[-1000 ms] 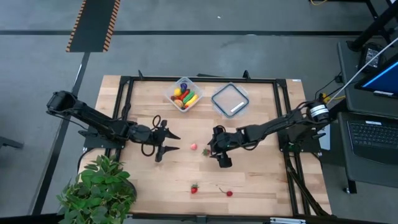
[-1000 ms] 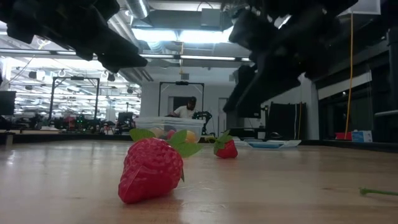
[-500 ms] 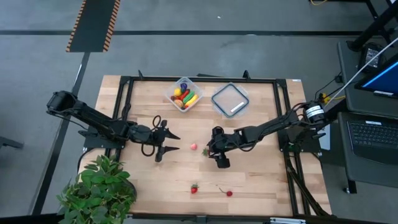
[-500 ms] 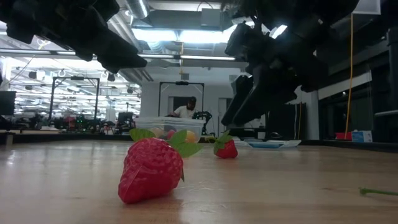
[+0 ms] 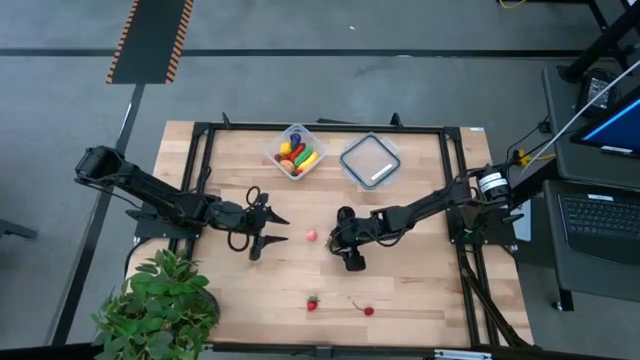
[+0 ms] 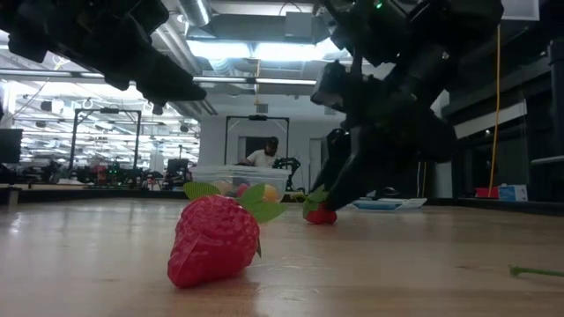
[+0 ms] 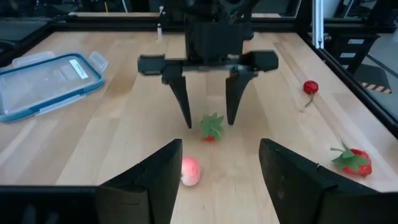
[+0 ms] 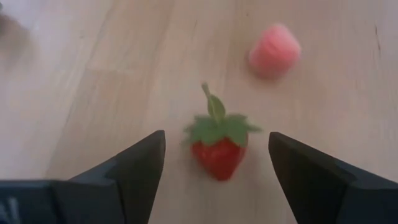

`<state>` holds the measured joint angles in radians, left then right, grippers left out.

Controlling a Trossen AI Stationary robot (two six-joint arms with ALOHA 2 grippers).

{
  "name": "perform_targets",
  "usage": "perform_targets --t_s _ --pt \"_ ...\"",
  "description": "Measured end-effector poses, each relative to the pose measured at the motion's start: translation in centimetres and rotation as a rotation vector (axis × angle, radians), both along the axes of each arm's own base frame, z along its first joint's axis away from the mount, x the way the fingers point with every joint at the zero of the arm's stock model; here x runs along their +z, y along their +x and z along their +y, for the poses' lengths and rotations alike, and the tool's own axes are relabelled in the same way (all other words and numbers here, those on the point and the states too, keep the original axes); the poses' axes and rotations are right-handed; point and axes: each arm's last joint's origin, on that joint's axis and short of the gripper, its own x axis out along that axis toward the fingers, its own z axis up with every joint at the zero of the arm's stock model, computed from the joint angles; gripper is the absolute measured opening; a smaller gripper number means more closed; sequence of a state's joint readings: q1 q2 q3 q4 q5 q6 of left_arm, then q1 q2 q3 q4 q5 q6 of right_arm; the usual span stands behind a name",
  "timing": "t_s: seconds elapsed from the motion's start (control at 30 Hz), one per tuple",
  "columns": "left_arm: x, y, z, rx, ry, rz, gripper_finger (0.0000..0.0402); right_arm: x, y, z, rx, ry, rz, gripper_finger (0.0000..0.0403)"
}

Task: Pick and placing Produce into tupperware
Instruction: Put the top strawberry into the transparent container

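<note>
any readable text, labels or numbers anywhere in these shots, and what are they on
None can be read.
White label on the lid: print too small to make out.
Monitor beside the table: blue screen, nothing legible.
Striped floor marking: orange and black stripes only, no words.

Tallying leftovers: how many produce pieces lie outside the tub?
4: pink round fruit mid-table; red strawberry within the open right gripper; second strawberry and red cherry near front edge.

Red, green-leaved strawberry [image 8: 217,146]; pink fruit [image 8: 274,51]
</note>
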<state>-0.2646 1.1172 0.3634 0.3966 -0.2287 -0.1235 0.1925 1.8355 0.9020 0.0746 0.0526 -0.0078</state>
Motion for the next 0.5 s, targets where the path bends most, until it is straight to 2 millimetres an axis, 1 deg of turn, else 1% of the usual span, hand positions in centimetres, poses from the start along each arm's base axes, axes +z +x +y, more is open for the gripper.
perform_targets --t_s 0.2,0.5 --pt "0.0 0.0 0.0 0.003 0.001 0.003 0.0206 -1.4 0.4 0.1 0.002 0.0 0.003 0.0287" --pt "0.0 0.0 0.0 0.004 0.002 0.003 0.0206 -1.6 0.6 0.0 0.0 0.003 -0.006 0.0287"
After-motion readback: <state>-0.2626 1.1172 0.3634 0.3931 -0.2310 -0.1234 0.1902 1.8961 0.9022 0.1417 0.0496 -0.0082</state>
